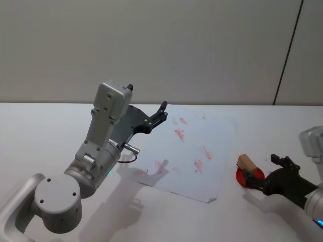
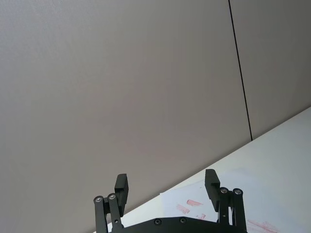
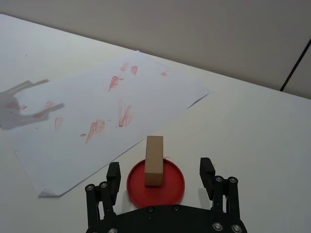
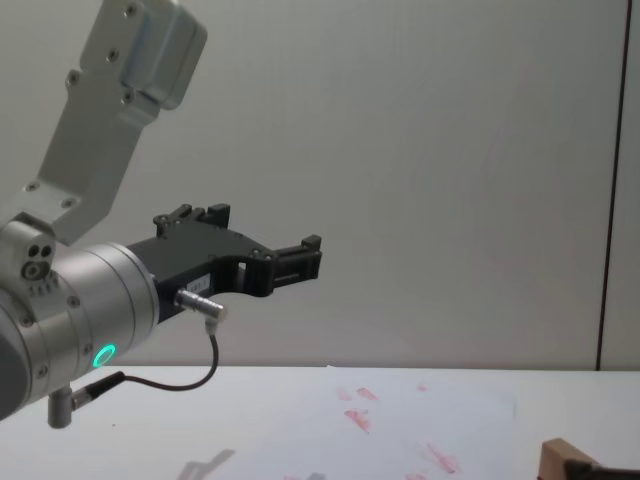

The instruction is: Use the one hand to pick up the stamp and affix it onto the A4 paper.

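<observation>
The stamp (image 3: 154, 159), a small light-brown wooden block, stands upright on a round red ink pad (image 3: 170, 187) at the table's right. My right gripper (image 3: 160, 166) is open and low at the pad, one finger on each side, with the stamp just ahead of the gap and untouched. In the head view the stamp (image 1: 246, 162) sits right in front of that gripper (image 1: 260, 169). The A4 paper (image 1: 194, 136) lies flat mid-table with several smudgy red marks. My left gripper (image 1: 162, 113) hangs open in the air above the paper's left edge, holding nothing.
The bulky left arm (image 1: 98, 151) with a green ring and a dangling cable (image 4: 190, 380) stands over the table's left half. A plain wall (image 1: 161, 45) runs behind the white table (image 1: 40, 131). The pad sits just off the paper's right corner.
</observation>
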Motion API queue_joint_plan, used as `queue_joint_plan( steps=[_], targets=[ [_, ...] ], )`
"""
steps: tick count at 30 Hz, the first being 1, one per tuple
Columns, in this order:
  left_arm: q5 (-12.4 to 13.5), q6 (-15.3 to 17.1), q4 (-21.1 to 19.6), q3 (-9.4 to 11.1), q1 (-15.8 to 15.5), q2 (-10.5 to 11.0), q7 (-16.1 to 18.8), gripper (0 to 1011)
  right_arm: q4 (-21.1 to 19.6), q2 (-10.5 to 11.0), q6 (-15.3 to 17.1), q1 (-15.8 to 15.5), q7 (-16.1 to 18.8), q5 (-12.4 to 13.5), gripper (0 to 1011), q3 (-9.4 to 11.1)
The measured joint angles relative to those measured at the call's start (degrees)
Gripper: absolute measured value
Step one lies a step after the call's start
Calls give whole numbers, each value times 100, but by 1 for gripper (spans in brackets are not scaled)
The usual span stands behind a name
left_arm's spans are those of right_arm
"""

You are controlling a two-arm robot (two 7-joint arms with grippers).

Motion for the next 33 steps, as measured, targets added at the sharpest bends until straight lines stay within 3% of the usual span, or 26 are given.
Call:
queue_joint_plan(
  steps=[17,33],
  targets=[
    [0,0,0,0,0,0,0,1003,398,-325,116,324,-122,-420,1001,-206],
    [0,0,0,0,0,0,0,1003,683,-523,136,512,-233,-614,962,-308]
  ],
)
